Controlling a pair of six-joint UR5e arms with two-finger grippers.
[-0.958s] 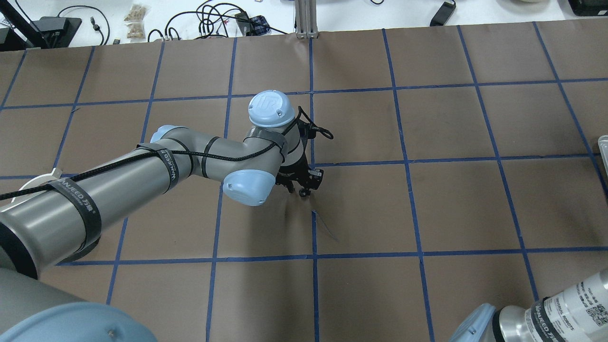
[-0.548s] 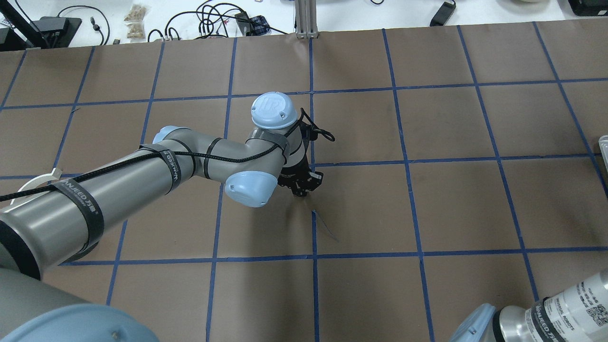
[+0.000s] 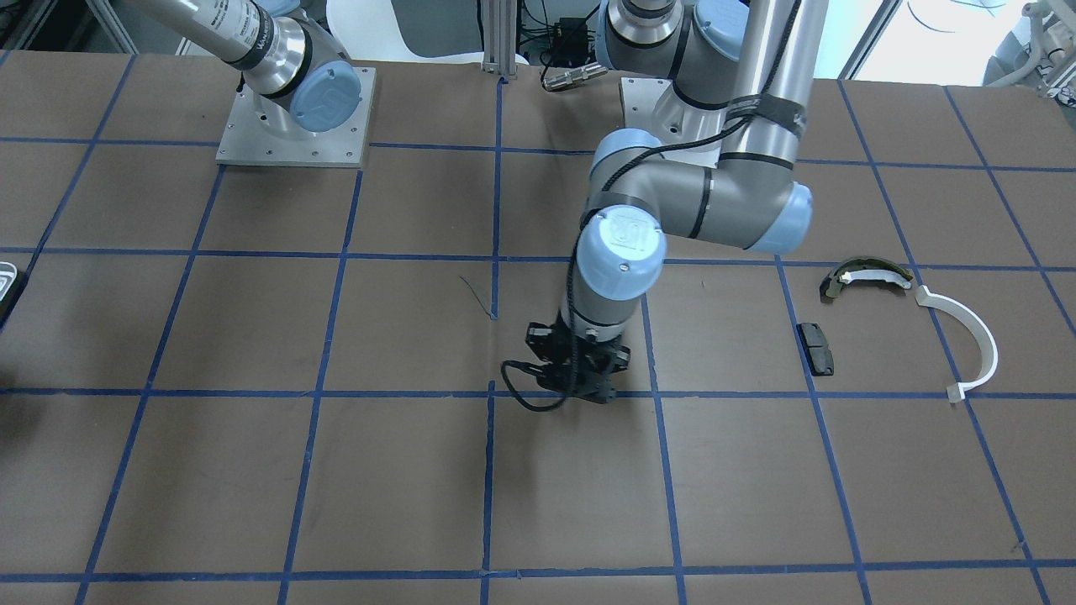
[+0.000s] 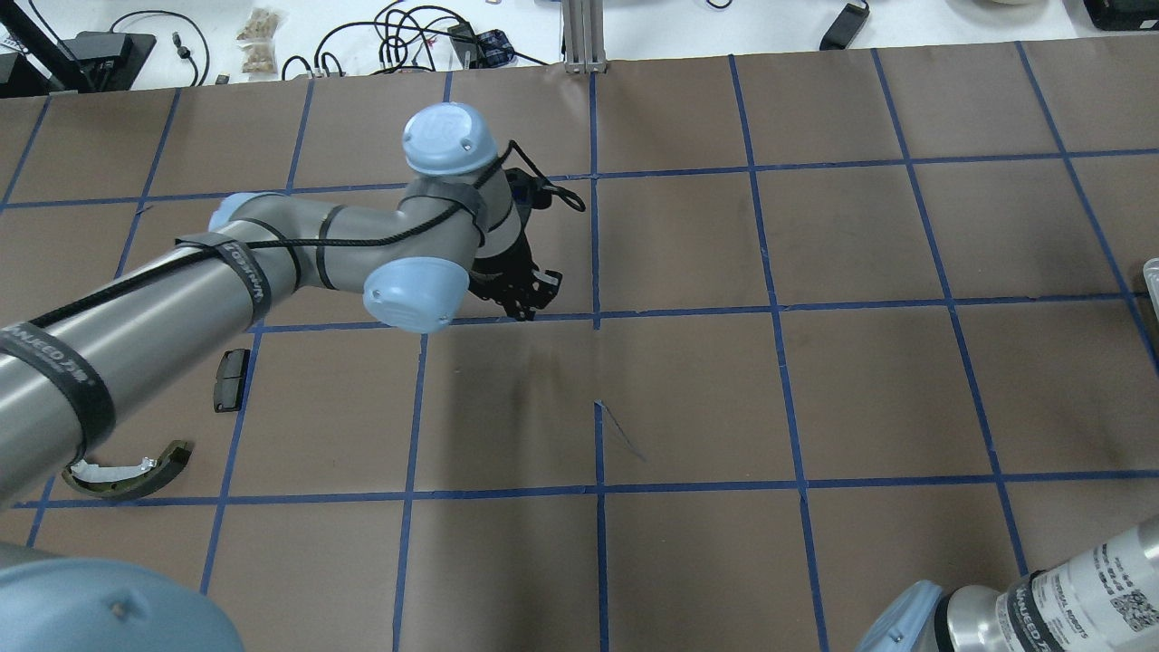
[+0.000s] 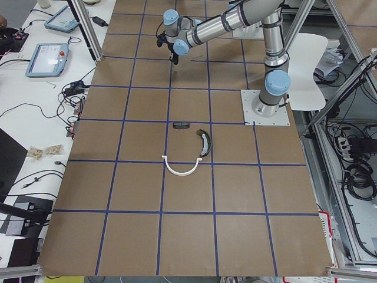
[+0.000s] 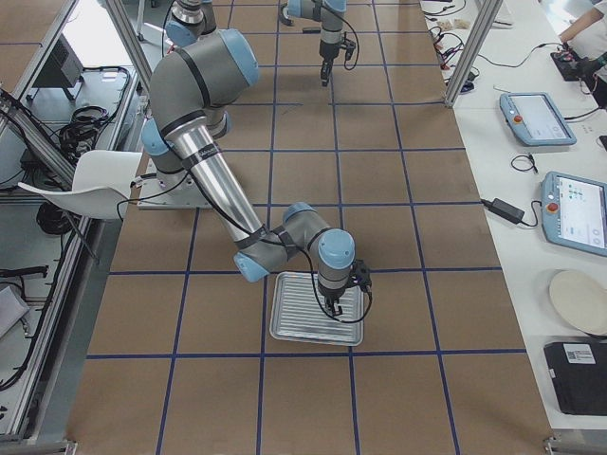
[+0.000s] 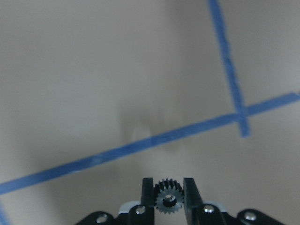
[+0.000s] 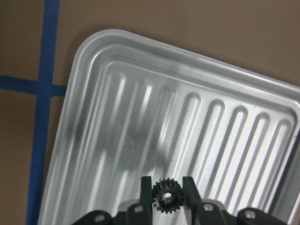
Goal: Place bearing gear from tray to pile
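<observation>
My left gripper [image 7: 169,197] is shut on a small dark bearing gear [image 7: 169,201] and holds it above the brown table, near a blue tape crossing; it also shows in the overhead view [image 4: 530,303]. My right gripper [image 8: 168,194] is shut on a second small gear [image 8: 166,199] just above the ribbed silvery tray [image 8: 117,93], which also shows in the right side view [image 6: 299,330]. The pile lies on the robot's left: a white arc [image 3: 975,336], an olive shoe [image 3: 866,273] and a black pad [image 3: 817,349]. My left gripper is well apart from it.
The table is brown paper with a blue tape grid. The pad [image 4: 231,378] and shoe [image 4: 127,471] lie beside my left arm in the overhead view; the arm hides the arc there. Cables and tablets lie beyond the far edge.
My left arm has swung to the left and farther from the base with the gear in its gripper. The pad and the shoe now show beside it.
</observation>
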